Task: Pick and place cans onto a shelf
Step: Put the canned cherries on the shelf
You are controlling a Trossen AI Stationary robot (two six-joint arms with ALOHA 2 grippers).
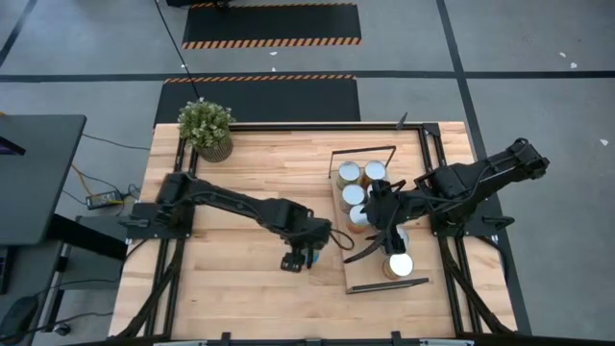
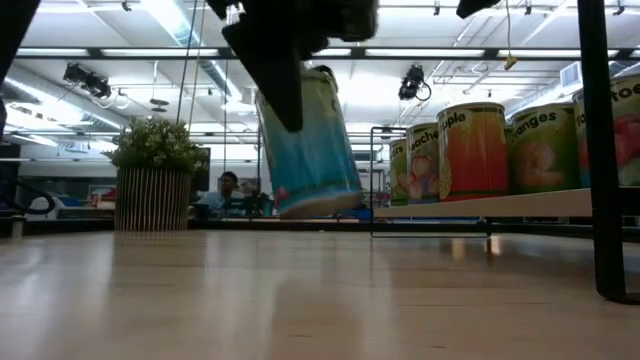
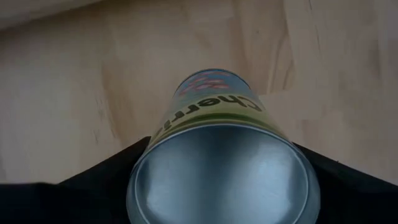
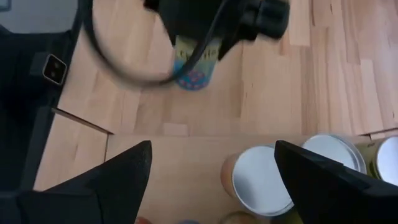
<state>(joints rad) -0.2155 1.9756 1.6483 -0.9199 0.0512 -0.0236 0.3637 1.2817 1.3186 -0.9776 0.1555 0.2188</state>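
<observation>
A cherries can (image 3: 221,155) is held clear of the wooden tabletop (image 1: 240,288) by the left gripper (image 1: 300,258), its dark fingers (image 3: 93,180) pinched against the can's sides, at about the 6 o'clock side of the table's middle in the high view. In the low view the same can (image 2: 310,145) is seen tilted, blue at its lower band, with a gap visible between its base and the tabletop (image 2: 300,300). The label, green-rimmed and lettered "Cherri", is shown in the left wrist view, with the shiny metal end turned toward the lens.

Just to the 3 o'clock side, the shelf (image 1: 332,269), a light-wood board with black wire frames at both short ends, is laid on the table. The right gripper (image 1: 377,223) is hung above it, fingers (image 4: 118,174) spread wide with nothing between them. Silver-topped cans (image 4: 261,180) are seen standing on the board under those fingers. One silver-topped can (image 1: 400,264) is placed near the 6 o'clock end, and a cluster of cans (image 1: 357,183) toward the 12 o'clock end. Fruit labels, among them a peaches can (image 2: 473,150) and an oranges can (image 2: 540,148), are shown in a row in the low view.

A potted plant (image 1: 206,128) is stood at the 11 o'clock corner. Beyond the table, a person (image 2: 228,190) is seated in the room.
</observation>
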